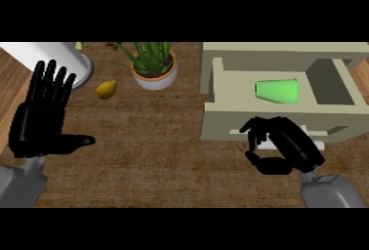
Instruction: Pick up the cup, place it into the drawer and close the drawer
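In the open drawer (220, 88) your green cup (277, 91) on its side, right hand (284, 146) curled empty at the drawer front, left hand (39, 114) resting open.

drawer handle (311, 143) mostly hidden — perhaps gripped — by right hand (282, 145)

Cup (277, 91) lies on its side inside open drawer (338, 110) at counter's (158, 146) right edge. Right hand (282, 146) in front of drawer's front panel, at its handle. Potted plant (153, 66) at rear edge, left of drawer. Lemon (106, 89) just left of plant. Left hand (42, 117) near left edge.
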Available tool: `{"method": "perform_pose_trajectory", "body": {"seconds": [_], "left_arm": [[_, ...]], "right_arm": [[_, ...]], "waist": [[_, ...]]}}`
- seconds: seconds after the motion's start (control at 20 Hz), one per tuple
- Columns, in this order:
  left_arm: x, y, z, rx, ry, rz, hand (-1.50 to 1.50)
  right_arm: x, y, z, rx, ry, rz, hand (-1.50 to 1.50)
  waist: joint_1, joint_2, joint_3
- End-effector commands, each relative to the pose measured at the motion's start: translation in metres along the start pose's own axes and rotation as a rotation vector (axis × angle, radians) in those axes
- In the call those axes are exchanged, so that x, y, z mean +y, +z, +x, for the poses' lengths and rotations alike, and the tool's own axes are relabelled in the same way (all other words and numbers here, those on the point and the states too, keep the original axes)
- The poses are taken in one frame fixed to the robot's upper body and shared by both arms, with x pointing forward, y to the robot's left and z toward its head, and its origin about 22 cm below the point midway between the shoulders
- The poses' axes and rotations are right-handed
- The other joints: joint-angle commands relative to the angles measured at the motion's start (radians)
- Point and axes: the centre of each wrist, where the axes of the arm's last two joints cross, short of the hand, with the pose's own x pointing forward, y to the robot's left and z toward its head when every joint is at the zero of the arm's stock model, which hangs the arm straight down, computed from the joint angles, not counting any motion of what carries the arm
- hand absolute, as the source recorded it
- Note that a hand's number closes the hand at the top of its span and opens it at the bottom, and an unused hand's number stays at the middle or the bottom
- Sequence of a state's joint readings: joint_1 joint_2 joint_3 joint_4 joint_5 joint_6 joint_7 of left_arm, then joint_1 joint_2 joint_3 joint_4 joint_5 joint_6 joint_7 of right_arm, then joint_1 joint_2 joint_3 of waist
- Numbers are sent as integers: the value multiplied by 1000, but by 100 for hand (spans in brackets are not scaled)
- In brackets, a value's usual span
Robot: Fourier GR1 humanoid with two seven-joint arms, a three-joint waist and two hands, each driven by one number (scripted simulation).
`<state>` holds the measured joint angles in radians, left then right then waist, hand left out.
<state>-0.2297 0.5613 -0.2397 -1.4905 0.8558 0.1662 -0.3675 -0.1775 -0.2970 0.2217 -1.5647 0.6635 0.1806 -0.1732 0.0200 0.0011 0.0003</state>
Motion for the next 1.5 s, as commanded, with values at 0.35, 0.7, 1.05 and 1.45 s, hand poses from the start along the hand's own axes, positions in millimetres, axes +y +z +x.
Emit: {"method": "perform_pose_trajectory", "body": {"seconds": [0.35,0.7,1.05,1.45], "left_arm": [[26,18,3,-4,10,5,-150],[55,29,6,7,-3,27,-150],[66,32,-2,0,39,-19,-150],[62,27,-4,6,45,-53,-150]], "right_arm": [[54,-67,-43,63,88,113,-150],[28,-69,-84,100,26,111,-150],[-1,-104,-96,109,-24,117,-150],[-45,-110,-106,144,0,113,-150]], "waist": [[-1,3,0],[-7,3,0],[12,12,1],[51,33,2]]}}
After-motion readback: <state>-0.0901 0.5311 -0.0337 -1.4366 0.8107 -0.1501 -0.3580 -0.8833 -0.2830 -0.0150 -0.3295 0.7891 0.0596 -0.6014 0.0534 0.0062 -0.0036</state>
